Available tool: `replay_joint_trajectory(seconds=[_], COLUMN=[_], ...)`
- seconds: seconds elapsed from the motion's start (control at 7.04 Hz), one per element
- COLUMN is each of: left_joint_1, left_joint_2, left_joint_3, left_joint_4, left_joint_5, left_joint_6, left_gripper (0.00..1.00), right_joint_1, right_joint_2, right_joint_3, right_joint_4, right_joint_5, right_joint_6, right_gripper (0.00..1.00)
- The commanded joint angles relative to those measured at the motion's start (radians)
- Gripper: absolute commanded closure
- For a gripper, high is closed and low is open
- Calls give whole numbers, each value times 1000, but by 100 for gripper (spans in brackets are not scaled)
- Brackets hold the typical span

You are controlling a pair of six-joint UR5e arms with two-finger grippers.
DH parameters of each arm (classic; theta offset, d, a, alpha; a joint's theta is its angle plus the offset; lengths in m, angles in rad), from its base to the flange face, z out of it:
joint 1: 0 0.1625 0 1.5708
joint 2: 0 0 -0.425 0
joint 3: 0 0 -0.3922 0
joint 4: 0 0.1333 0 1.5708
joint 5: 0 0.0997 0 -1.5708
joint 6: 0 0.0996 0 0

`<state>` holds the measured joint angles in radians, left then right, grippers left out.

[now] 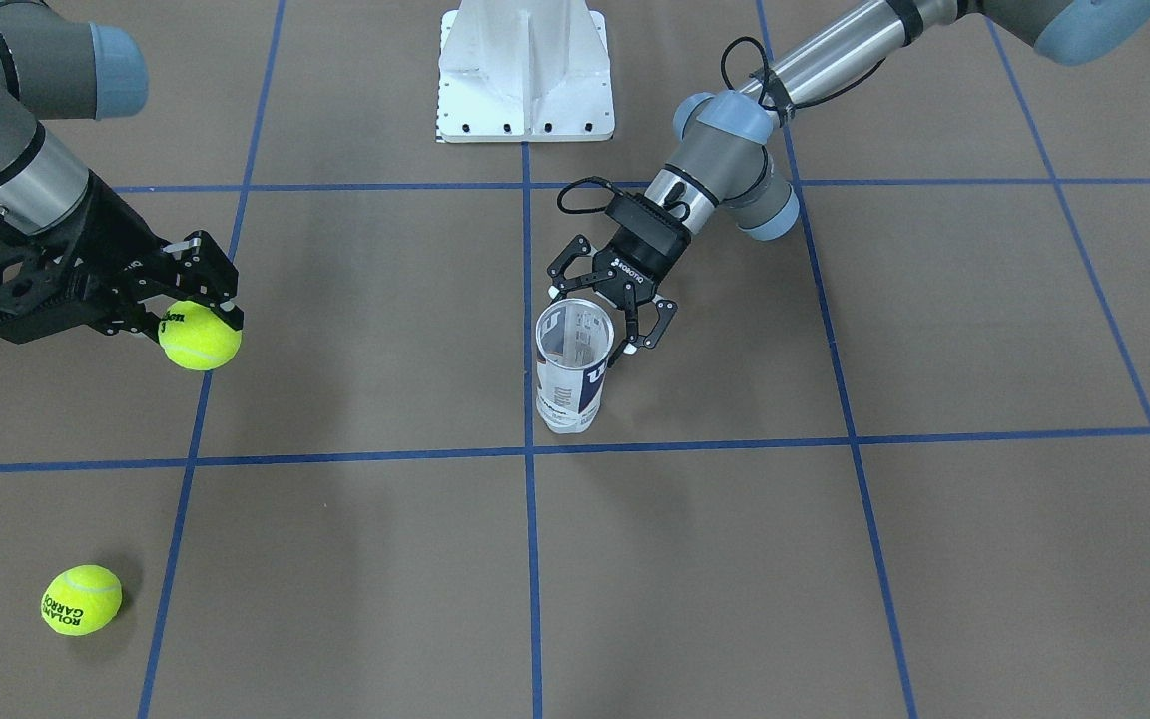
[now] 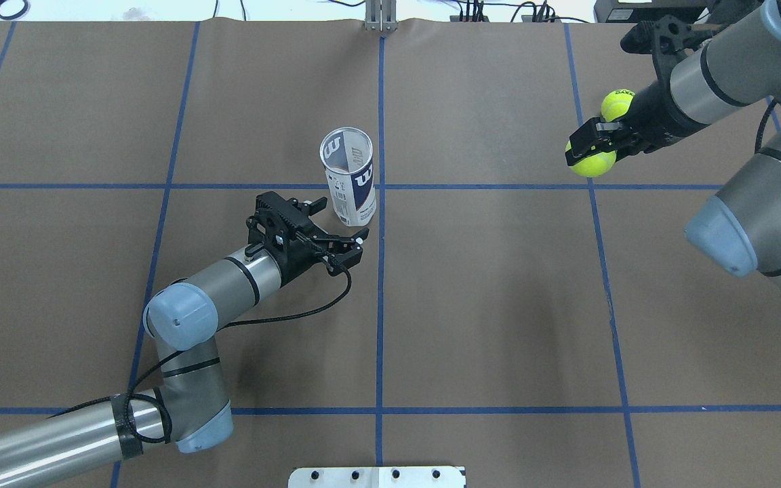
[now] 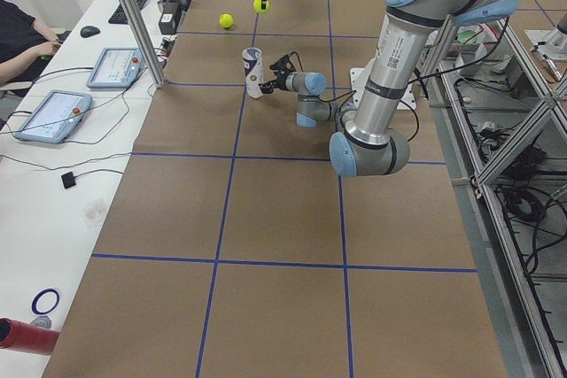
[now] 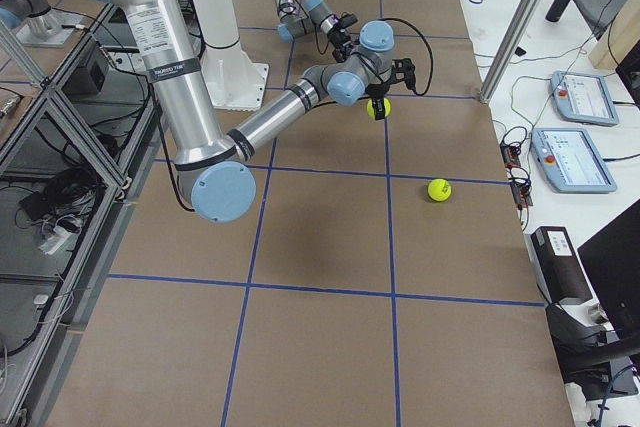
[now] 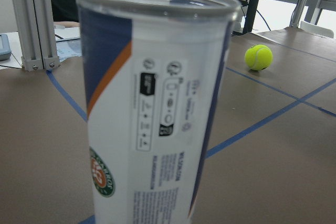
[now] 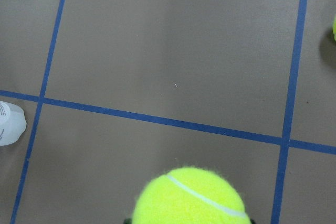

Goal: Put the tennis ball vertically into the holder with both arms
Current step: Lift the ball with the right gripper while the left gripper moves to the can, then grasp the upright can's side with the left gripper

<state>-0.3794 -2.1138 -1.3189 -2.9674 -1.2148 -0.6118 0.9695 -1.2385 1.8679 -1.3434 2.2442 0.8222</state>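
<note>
1. Right claw [image 1: 204,322] is clamped on a yellow-green tennis ball [image 1: 200,340], with fingers pinching it from two sides. The ball is held clear of the surface [image 1: 355,330], which shows well below it in the right wrist view.
2. Left claw [image 2: 341,218] has its jaws spread wide and is levelled at the holder [image 2: 351,177] from the robot's side. The holder's lower part sits at the gap between the fingers. Cannot tell whether either finger touches it.
3. The holder is a clear tube standing upright on the surface, uncapped mouth upward, nothing inside. It has a white and navy label with a white "W". A round green-orange emblem shows low on its side in the left wrist view.
4. The holder stands just to the robot's left of the centre blue tape line [image 2: 380,305], beside that line's crossing with a cross line.
5. The held ball and the holder are well apart, with the ball out on the robot's right side.
6. A second tennis ball [image 1: 82,599], printed "ROLAND GARROS", lies loose on the surface, farther from the robot than the right claw.
7. A white pedestal base [image 1: 525,80] stands at the robot's edge of the surface.
</note>
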Motion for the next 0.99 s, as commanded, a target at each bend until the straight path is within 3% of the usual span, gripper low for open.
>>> replay_joint_trajectory(seconds=[0.0,0.43,0.85], left_joint_1=[-4,-7,-7], left_joint_2=[-2,-15,-66], left_joint_3=[1,3,67], left_joint_4=[2,10,8], left_joint_5=[32,40,64], left_joint_6=[1,1,1], left_gripper=[2,2,2], right_joint_1=[0,0,0], right_joint_2=[2,2,1], right_joint_3=[0,-3,-4], right_joint_4=[0,0,0], right_joint_5=[0,0,0], right_joint_6=[0,0,0], right_gripper=[100,100,100])
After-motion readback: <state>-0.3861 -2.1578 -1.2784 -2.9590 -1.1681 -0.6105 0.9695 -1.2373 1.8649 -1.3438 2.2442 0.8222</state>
